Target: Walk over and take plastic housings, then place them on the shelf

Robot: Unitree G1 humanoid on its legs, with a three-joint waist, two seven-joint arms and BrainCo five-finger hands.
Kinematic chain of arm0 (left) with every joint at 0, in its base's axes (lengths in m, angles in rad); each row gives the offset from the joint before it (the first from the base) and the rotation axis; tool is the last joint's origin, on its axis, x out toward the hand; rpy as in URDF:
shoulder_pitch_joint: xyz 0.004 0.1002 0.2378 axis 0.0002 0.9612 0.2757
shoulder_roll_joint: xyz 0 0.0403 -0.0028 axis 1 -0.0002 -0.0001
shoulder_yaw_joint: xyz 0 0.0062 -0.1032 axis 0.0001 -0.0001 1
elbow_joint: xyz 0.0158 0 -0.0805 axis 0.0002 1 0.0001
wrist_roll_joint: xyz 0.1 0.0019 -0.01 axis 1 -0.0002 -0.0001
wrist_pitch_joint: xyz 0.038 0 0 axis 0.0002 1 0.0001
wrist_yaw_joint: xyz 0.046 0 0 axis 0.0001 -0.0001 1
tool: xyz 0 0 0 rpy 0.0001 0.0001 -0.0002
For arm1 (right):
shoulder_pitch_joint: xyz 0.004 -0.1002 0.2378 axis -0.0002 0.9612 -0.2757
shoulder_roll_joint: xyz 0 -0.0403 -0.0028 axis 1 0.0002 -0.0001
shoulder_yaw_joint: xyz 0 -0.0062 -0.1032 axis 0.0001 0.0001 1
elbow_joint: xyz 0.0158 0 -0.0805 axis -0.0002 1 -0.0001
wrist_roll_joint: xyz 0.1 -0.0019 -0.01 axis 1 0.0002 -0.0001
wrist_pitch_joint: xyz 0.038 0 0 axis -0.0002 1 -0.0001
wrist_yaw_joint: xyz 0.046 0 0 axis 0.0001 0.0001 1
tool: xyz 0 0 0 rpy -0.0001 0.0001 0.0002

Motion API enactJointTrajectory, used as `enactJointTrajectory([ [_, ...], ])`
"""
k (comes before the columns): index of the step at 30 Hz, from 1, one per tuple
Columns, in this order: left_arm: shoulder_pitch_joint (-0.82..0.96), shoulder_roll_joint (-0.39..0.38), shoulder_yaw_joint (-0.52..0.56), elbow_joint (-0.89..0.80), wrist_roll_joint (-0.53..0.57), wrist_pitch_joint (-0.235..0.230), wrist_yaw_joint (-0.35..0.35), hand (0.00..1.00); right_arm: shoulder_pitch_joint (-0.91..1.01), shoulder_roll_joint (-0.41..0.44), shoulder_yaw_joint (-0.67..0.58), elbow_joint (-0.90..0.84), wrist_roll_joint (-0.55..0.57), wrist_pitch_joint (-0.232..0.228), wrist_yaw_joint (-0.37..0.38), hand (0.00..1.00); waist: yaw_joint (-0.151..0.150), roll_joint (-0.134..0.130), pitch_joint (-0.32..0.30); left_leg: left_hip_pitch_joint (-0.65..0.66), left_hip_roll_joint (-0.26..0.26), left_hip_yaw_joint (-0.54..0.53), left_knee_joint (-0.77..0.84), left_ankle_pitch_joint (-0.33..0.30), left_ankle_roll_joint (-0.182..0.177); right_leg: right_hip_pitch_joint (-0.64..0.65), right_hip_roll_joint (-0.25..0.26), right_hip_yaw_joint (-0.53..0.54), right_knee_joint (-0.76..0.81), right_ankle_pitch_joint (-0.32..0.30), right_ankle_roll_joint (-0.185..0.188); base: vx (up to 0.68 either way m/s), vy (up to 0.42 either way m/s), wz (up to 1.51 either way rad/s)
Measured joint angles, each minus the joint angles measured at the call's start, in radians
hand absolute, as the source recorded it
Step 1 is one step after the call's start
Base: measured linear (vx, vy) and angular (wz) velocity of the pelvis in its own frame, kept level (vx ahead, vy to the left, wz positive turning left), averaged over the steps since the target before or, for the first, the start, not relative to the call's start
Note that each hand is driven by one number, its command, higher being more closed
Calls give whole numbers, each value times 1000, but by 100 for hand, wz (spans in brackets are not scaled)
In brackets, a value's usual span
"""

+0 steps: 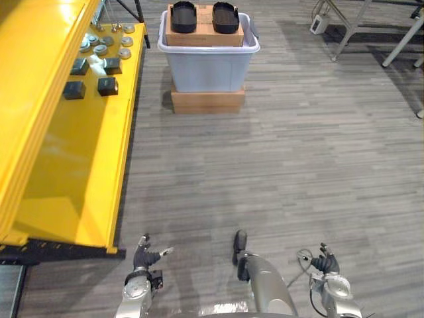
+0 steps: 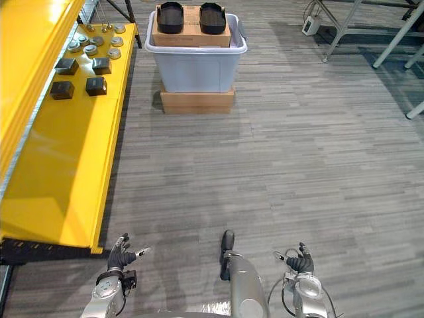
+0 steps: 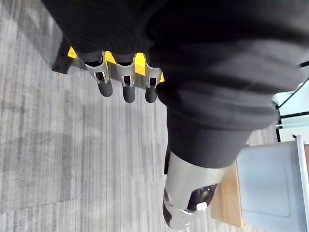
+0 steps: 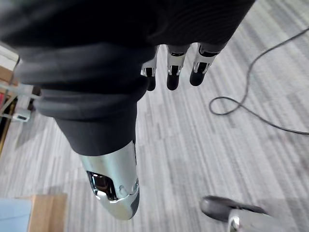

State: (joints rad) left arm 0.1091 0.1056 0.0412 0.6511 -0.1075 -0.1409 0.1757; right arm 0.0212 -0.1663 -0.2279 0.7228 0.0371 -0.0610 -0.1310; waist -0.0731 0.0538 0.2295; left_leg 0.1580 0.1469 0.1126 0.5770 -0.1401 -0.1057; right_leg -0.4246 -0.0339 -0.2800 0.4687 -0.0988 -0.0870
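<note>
Two black oval plastic housings [image 1: 183, 16] [image 1: 225, 16] lie side by side on a cardboard box [image 1: 204, 37] that rests in a pale grey bin [image 1: 209, 66] far ahead on the floor. The yellow shelf [image 1: 73, 172] runs along the left side. My left hand [image 1: 142, 255] hangs low at the lower left, well short of the bin, with its fingers [image 3: 128, 89] relaxed and nothing in them. At the lower right my right hand [image 1: 324, 264] hangs the same way, its fingers [image 4: 174, 77] straight above bare floor.
The bin stands on a flat cardboard base [image 1: 207, 101]. On the shelf's far end lie several dark blocks [image 1: 107, 85] and round metal discs [image 1: 124, 53]. Metal table legs [image 1: 358, 26] and a small white box [image 1: 319, 24] stand at the back right. Grey plank floor lies between me and the bin.
</note>
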Motion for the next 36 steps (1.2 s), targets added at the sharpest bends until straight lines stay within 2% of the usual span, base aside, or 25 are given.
enactJointTrajectory([
  [1, 13, -11, 0, 6, -1, 0, -2, 0, 6, 0, 23, -1, 0, -2, 1, 0, 4, 9, 5, -69, 53, 1, 218, 108, 1, 107, 21, -5, -61, -22, -7, 784, -315, 6],
  [2, 25, -15, 0, 5, -1, -1, -3, 0, 8, 6, 45, 1, 0, -4, 1, 0, 7, 8, 10, -152, 119, 46, 446, 76, 49, 216, 48, -5, -133, -28, -10, 645, -238, 3],
  [4, 33, -21, 0, 6, -6, 0, -5, 0, 9, 12, 47, 7, 3, -11, -2, 0, 31, -4, 22, -256, 168, 114, 597, 19, 108, 377, 64, 11, -253, -28, -10, 593, -180, -9],
  [5, 36, -26, 0, 3, -8, 0, -5, 0, 8, 9, 44, 11, 10, -11, -4, 0, 39, -17, 29, -323, 162, 142, 583, -13, 106, 450, 63, 24, -317, -28, -9, 637, -138, -12],
  [8, 52, -26, 0, -16, -8, 0, -5, 0, -7, 8, 39, 22, 12, -11, -8, 0, 60, -19, 32, -458, 101, 169, 374, -71, 83, 530, 46, 52, -381, -46, 15, 434, -7, -25],
  [9, 58, -26, 0, -18, -8, 0, -4, 0, -21, 9, 40, 46, 12, -8, -11, 0, 72, -27, 37, -499, 41, 155, 195, -69, 82, 565, 27, 68, -404, -59, 32, 560, 99, -39],
  [10, 66, -31, 0, -23, -9, 0, -2, 0, -19, 9, 40, 60, 12, -6, -20, 0, 86, -31, 40, -511, -23, 113, -45, -37, 44, 601, 10, 83, -420, -78, 51, 565, 120, -39],
  [11, 69, -35, 1, -29, -11, 0, -1, 0, -18, 8, 37, 65, 12, -6, -20, 0, 92, -28, 39, -507, -45, 86, -157, -13, 18, 615, 9, 92, -428, -84, 58, 481, 148, -48],
  [12, 88, -50, 6, -39, -24, 1, 0, 0, -17, 9, 24, 77, 12, -7, -24, 0, 100, -4, 37, -506, -60, 26, -345, 84, -3, 655, 26, 108, -454, -109, 77, 511, 203, -55],
  [13, 88, -52, 8, -33, -40, 6, 0, 0, -13, 19, 25, 87, 12, -4, -26, 0, 115, -5, 30, -496, -72, 19, -318, 198, 71, 690, 23, 127, -458, -127, 100, 525, 207, -44],
  [15, 75, -50, 9, -35, -41, 6, -1, 0, -2, 38, 26, 83, 12, -5, -27, 0, 106, -55, 17, -495, -117, 12, -316, 191, 133, 698, -32, 118, -451, -126, 117, 564, 189, 20],
  [16, 57, -53, 8, -36, -41, 5, -2, 0, 6, 41, 25, 83, 12, -4, -27, 0, 97, -76, 16, -500, -143, 14, -287, 165, 150, 695, -55, 122, -422, -114, 137, 568, 180, 46],
  [18, 63, -53, 11, -35, -43, 6, -1, 0, 6, 43, 17, 87, 11, -5, -26, 0, 93, -79, 13, -493, -146, 18, -179, 45, 163, 653, -74, 169, -235, -119, 145, 541, 190, 7],
  [20, 71, -48, 11, -29, -58, 7, -1, 0, 10, 52, 1, 97, 11, -7, -24, 0, 92, -85, 10, -432, -160, 25, -163, -36, 171, 538, -107, 181, 89, -84, 240, 557, 204, -9],
  [21, 63, -40, 8, -18, -59, 8, -1, 0, 16, 57, -2, 99, 10, -5, -21, 0, 89, -88, 10, -377, -178, 19, -169, -73, 175, 439, -143, 191, 349, -42, 318, 506, 152, 8],
  [23, 65, -39, 5, -13, -59, 13, 0, 0, 28, 62, 2, 107, 10, -1, -19, 0, 82, -83, 10, -253, -194, 13, -220, -102, 184, 338, -175, 156, 555, -105, 229, 528, 111, 12],
  [24, 66, -40, 0, -13, -59, 13, 1, 0, 38, 62, 4, 109, 10, -1, -19, 0, 79, -74, 7, -191, -195, -1, -266, -103, 186, 301, -180, 113, 561, -139, 199, 630, 58, 33],
  [25, 59, -31, -7, -13, -59, 11, 0, 0, 39, 58, 14, 109, 10, -2, -19, 0, 66, -56, 4, -106, -183, -25, -329, -102, 185, 245, -171, 25, 469, -196, 143, 516, 4, 38],
  [27, 58, -32, -7, -10, -59, 11, 0, 0, 39, 57, 20, 112, 10, -2, -19, 0, 56, -42, 9, -48, -159, -31, -360, -102, 185, 185, -148, -32, 290, -211, 121, 494, -53, 33],
  [28, 47, -31, -7, -8, -59, 11, 0, 0, 36, 58, 28, 112, 10, -3, -19, 0, 48, -39, 10, -16, -138, -35, -367, -104, 183, 134, -115, -29, 65, -168, 131, 581, -124, 41],
  [30, 47, -27, -6, -6, -59, 10, 0, 0, 40, 59, 29, 112, 10, -3, -19, 0, 34, -43, 9, 18, -120, -43, -369, -125, 142, 121, -80, 21, -182, -42, 142, 556, -162, 63],
  [31, 48, -20, -7, 9, -57, 10, 0, 0, 66, 59, 29, 113, 9, -1, -19, 0, 31, -63, 2, 65, -115, -51, -373, -167, 75, 125, -73, 78, -285, 129, 145, 431, -182, 64],
  [32, 47, -22, -6, 19, -57, 11, 0, 0, 76, 57, 29, 116, 9, 0, -19, 0, 31, -64, -5, 83, -109, -62, -373, -178, 64, 129, -70, 95, -266, 200, 109, 553, -255, 50],
  [35, 48, -44, -9, 49, -56, 12, -1, 0, 70, 49, 25, 107, 9, 2, -17, 0, 32, -22, -23, 65, -48, -87, -285, -155, 25, 109, -34, 71, -141, 114, 56, 538, -258, 18],
  [36, 46, -55, -4, 49, -56, 12, -2, 0, 71, 52, 22, 99, 9, 2, -16, 0, 28, -13, -19, 21, -23, -90, -149, -127, -14, 139, -25, 43, -120, 70, 42, 499, -255, 37],
])
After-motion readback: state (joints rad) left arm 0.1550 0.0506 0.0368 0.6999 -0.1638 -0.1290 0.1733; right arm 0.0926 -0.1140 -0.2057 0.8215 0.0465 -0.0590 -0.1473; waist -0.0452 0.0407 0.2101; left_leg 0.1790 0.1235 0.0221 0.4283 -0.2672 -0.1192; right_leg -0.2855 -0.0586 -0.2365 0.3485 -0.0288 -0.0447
